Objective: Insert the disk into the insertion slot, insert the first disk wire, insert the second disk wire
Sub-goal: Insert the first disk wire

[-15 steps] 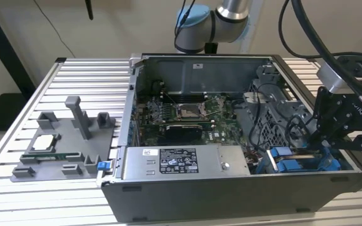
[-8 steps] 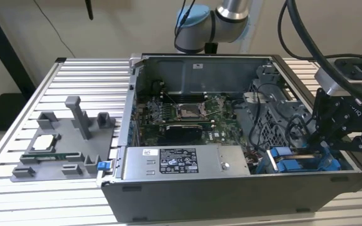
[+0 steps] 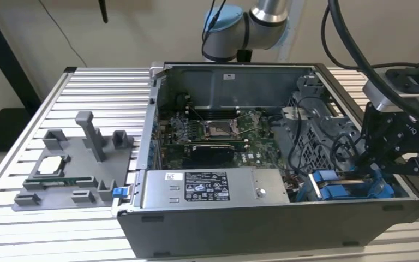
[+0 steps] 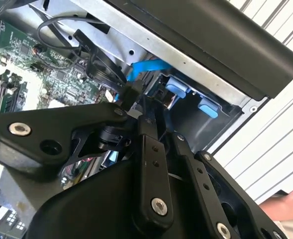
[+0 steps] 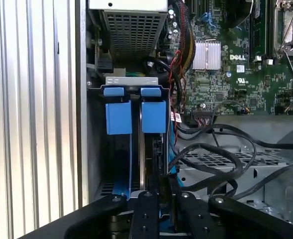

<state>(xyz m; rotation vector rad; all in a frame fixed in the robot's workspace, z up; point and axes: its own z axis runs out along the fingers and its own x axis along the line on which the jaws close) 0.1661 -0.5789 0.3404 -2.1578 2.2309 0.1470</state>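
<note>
The insertion slot [image 3: 324, 184], a grey drive cage with blue fittings, sits in the open case's front corner at the exterior view's right. In the first wrist view two blue carrier tabs [image 5: 153, 117] stand side by side in the insertion slot [image 5: 131, 80], and the disk sits edge-on beneath them, mostly hidden. My gripper [image 3: 373, 172] hangs right over this cage. In both wrist views its fingers [image 5: 145, 209] stand close together, shut on a black wire connector [image 4: 131, 93] at their tips. My gripper [image 4: 136, 107] is beside a blue flat cable [image 4: 146, 67].
A grey power-supply box [image 3: 209, 188] with a white sticker lies beside the cage. Loose black cables [image 5: 211, 149] loop over the perforated bracket near the motherboard [image 3: 209, 131]. A grey fixture tray [image 3: 71, 169] sits on the slatted table at the exterior view's left.
</note>
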